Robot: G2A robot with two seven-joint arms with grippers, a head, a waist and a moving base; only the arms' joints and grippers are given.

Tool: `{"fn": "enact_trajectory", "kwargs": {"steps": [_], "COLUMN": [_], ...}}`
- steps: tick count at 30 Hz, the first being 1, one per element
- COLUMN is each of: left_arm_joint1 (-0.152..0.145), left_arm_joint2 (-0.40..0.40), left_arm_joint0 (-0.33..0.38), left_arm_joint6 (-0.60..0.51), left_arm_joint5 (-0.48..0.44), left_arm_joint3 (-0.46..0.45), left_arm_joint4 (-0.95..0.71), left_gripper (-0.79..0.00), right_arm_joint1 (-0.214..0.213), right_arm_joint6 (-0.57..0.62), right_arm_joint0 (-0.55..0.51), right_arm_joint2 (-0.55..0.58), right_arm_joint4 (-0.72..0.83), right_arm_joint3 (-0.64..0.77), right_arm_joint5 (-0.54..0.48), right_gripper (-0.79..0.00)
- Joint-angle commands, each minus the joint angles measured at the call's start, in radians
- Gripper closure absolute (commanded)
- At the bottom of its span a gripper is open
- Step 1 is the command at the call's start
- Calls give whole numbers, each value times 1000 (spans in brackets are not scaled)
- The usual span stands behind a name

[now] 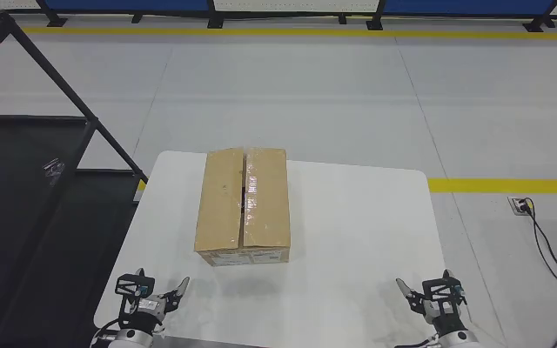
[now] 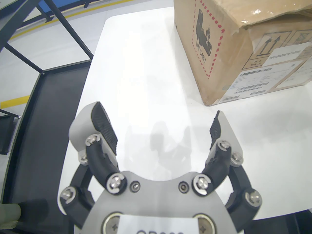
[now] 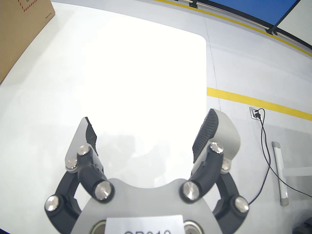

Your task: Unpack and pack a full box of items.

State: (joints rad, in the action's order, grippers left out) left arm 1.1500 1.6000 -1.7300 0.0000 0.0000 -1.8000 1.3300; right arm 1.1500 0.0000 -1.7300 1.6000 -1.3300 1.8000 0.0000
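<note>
Black rack stood just beside the desk's left edge. A floor socket with a plugged cable sat on the floor off the right edge. Cardboard box sat on the desk toward the far edge, left of centre, flaps shut but unsealed along the top seam, contents hidden. Left gripper hovered at the near left corner, fingers spread apart, gripping nothing. Right gripper hovered at the near right corner, fingers likewise apart and empty, well apart from the box.
</note>
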Motion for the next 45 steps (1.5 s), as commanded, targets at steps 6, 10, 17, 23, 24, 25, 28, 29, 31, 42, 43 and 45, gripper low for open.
{"fn": "enact_trajectory", "kwargs": {"steps": [6, 10, 17, 23, 24, 25, 28, 29, 31, 42, 43, 45], "left_arm_joint1": [0, 0, 0, 0, 0, 0, 3, 4, 5, 19, 20, 23], "left_arm_joint2": [0, 0, 0, 0, 0, 0, -6, -4, 3, 54, 61, 72], "left_arm_joint0": [0, 0, 0, 0, 0, 0, 16, 25, 53, 163, 173, 187], "left_arm_joint6": [0, 0, 0, 0, 0, 0, -3, -6, 7, 126, 133, 125], "left_arm_joint5": [0, 0, 0, 0, 0, 0, -29, -36, -42, -24, -17, -7], "left_arm_joint3": [0, 0, 0, 0, 0, 0, 10, 18, 39, 66, 66, 63], "left_arm_joint4": [0, 0, 0, 0, 0, 0, -59, -83, -109, -298, -317, -366], "left_gripper": [-785, -785, -784, -785, -785, -785, -785, -785, -785, -785, -785, -785], "right_arm_joint1": [0, 0, 0, 0, 0, 0, 4, 6, 9, 30, 35, 41], "right_arm_joint6": [0, 0, 0, 0, 0, -3, -25, -22, -17, -16, -6, 9], "right_arm_joint0": [0, 0, 0, 0, 0, 2, 7, 8, 19, 106, 125, 154], "right_arm_joint2": [0, 0, 0, 0, 0, -2, -9, -11, -24, -151, -179, -217], "right_arm_joint4": [0, 0, 0, 0, 0, 6, 54, 66, 86, 34, 30, 17], "right_arm_joint3": [0, 0, 0, 0, 0, 5, 40, 45, 62, 159, 161, 160], "right_arm_joint5": [0, 0, 0, 0, 0, -3, -21, -18, -15, 84, 102, 127], "right_gripper": [-785, -784, -784, -785, -785, -785, -785, -785, -785, -785, -785, -785]}}
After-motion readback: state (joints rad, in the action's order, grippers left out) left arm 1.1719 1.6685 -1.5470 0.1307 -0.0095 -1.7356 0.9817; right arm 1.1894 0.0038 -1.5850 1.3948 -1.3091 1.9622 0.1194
